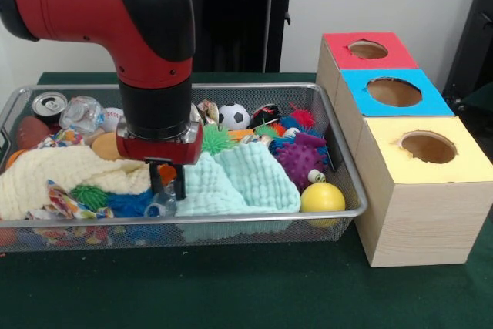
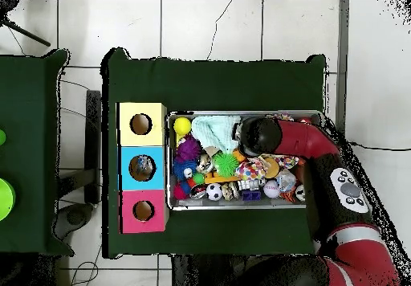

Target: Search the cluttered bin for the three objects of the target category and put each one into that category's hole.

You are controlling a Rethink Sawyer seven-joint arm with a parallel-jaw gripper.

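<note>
A red and black robot arm [image 1: 146, 28] reaches down into a wire mesh bin [image 1: 231, 225] that sits on a green-covered bench [image 1: 231, 290]. The end effector [image 1: 168, 180] is low in the bin, just at the left edge of a mint green cloth [image 1: 239, 182] and beside a cream yellow cloth [image 1: 62, 179]; its dark fingers are in view among small items, and they are parted. The bin is packed almost wall to wall: a yellow ball [image 1: 323, 198] lies in the front right corner against the rim, a purple spiky ball [image 1: 300, 159] sits just behind it, a small soccer ball [image 1: 234, 116] rests near the back wall, and a drink can [image 1: 49, 105] stands in the back left corner. Little bare floor shows inside the bin. Just beside the bin's right wall stands a row of three wooden boxes with round holes on top: a yellow box [image 1: 424, 182] nearest the camera, a blue box [image 1: 393, 92] in the middle, and a red box [image 1: 368, 50] farthest. In the overhead view the arm [image 2: 321, 150] crosses the bin's end opposite the boxes, and open green bench surrounds the bin on its other sides.
</note>
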